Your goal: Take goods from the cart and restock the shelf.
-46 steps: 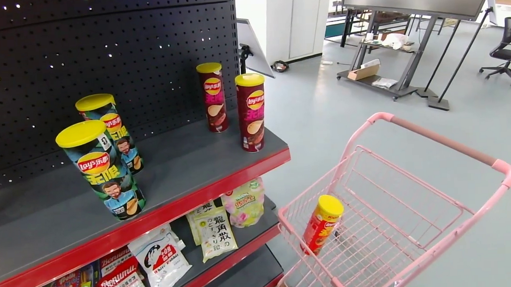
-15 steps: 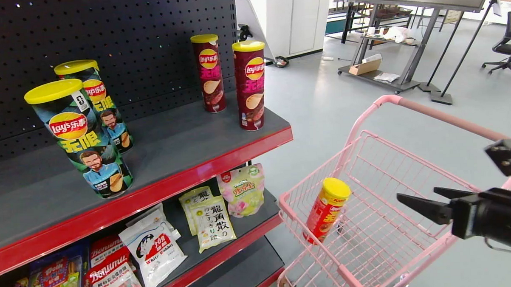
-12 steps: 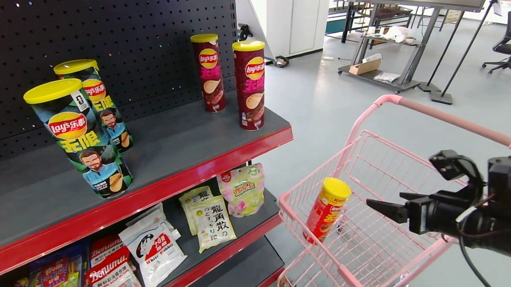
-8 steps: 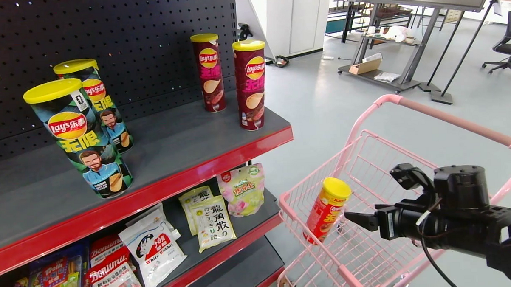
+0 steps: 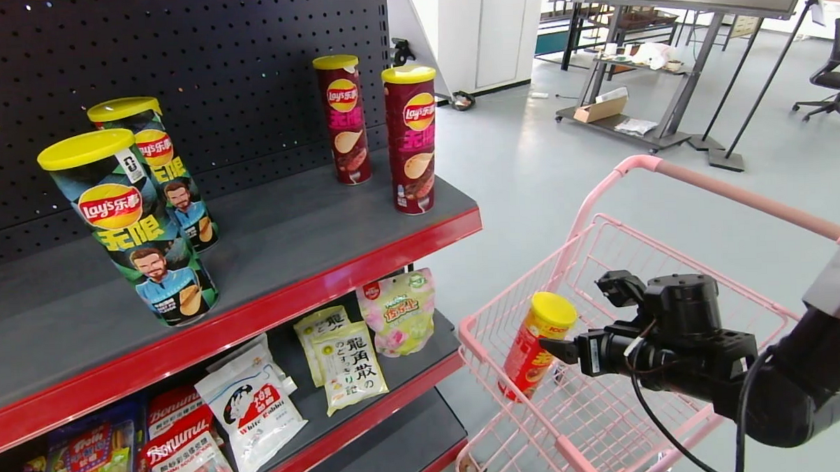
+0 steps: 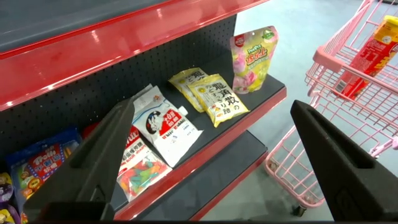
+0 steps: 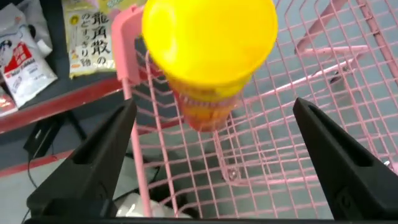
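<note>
Right end effector, jaws spread wide and holding nothing, with the red crisp canister between them but not gripped. The canister leans tilted in the corner of the pink cart nearest the shelf, yellow lid uppermost. It is judged light: a stiff but crushable tube with a smooth, rather slippery wall and a lid that may pop off if squeezed. Preferred hold: across the tube body below the lid, jaws square to its tilted axis, moderate pressure. Left end effector, likewise wide open and empty, faces the snack bags on a lower tier.
</note>
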